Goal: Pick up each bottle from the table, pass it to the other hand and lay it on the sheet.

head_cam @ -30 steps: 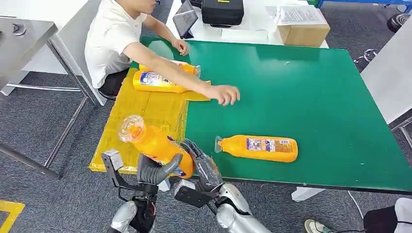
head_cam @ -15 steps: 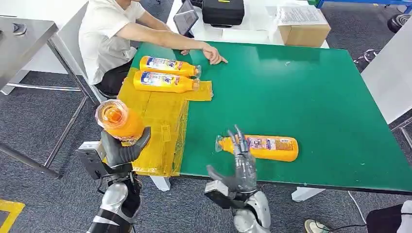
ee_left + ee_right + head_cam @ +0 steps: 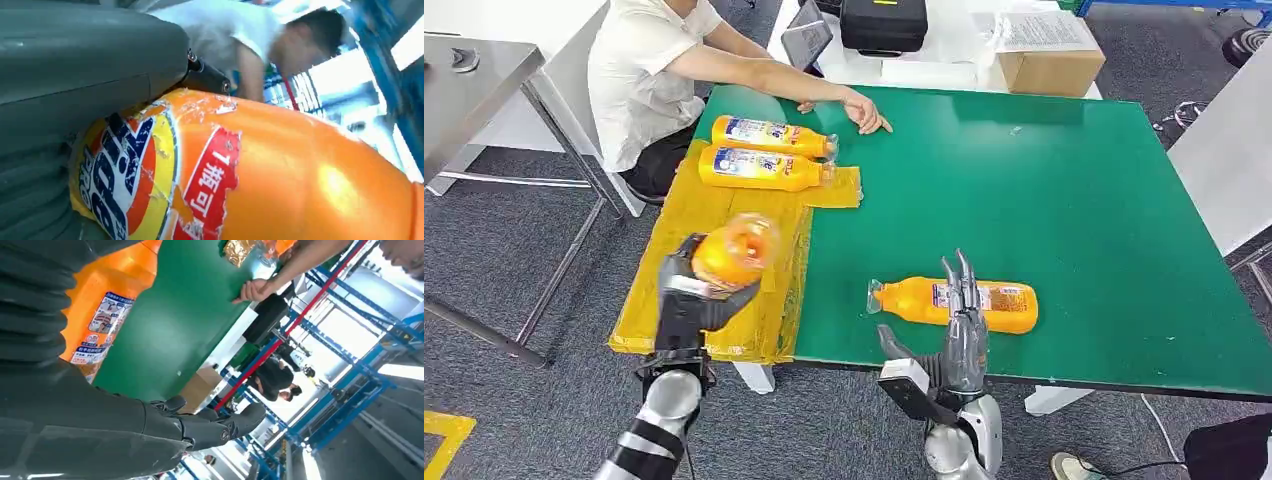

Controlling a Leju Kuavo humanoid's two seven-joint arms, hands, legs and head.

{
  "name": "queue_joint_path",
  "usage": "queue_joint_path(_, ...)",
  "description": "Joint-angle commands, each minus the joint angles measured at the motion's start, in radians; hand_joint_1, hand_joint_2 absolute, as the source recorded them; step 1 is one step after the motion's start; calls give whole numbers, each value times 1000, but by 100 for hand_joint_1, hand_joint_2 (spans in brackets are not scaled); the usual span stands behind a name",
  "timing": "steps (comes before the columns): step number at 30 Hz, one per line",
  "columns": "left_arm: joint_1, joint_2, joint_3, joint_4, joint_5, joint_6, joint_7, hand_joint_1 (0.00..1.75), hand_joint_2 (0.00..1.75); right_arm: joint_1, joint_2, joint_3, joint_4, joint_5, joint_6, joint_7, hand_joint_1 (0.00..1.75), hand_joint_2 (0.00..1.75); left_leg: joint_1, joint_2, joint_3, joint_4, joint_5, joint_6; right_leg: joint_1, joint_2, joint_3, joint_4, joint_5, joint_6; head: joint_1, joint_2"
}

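The robot's left hand (image 3: 686, 305) grips an orange bottle (image 3: 732, 250) around its body, holding it up above the yellow sheet (image 3: 724, 215) at the near left end of the green table (image 3: 1044, 190), its clear mouth tipped toward the camera; from the wrist camera the same bottle's torn red, yellow and blue label presses against the grey thumb. The right hand (image 3: 962, 335) stands at the table's near edge with its fingers (image 3: 964, 285) straight, spread and holding nothing, their tips crossing in front of a second orange bottle (image 3: 999, 305) that lies on its side on the bare green top, neck pointing toward the sheet; whether the fingertips touch it I cannot tell. Two more bottles (image 3: 764, 150) lie side by side at the far end of the sheet, necks toward the table's middle. A person (image 3: 649, 75) in a white shirt sits at the far left corner, one arm stretched out with a hand (image 3: 864, 110) resting on the green surface. Beyond the table sit a cardboard box (image 3: 1049, 65) and a black case (image 3: 882, 22).
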Motion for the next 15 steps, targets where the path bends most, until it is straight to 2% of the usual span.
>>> queue_joint_path(1, -228, 107, -182, 433, -304, -138, 113, 175, 175, -60, -22, 98, 93, -80, -1, -2, 0, 0, 0, 1, 4, -1, 0, -1, 0, 1, 3, -1, 0, -1, 0, 0)
queue_joint_path(6, -270, 128, -214, 455, -389, -254, 150, 175, 175, -73, -27, 144, 121, -137, -1, -2, 0, 0, 1, 1, 6, -2, 0, -3, 1, 1, 5, -1, 0, -2, 0, 0)
queue_joint_path(12, -285, 144, -184, 458, -471, -271, 175, 175, 175, -98, -51, 226, 153, -245, -1, -2, 0, 0, 1, 2, 3, -1, 0, -2, 1, 3, 2, 0, 1, -1, 0, 0)
queue_joint_path(15, -285, 144, -184, 458, -471, -271, 175, 175, 175, -98, -51, 226, 153, -245, -1, -2, 0, 0, 1, 1, 2, -1, 0, -2, 1, 1, 2, 0, 0, -1, 0, 0)
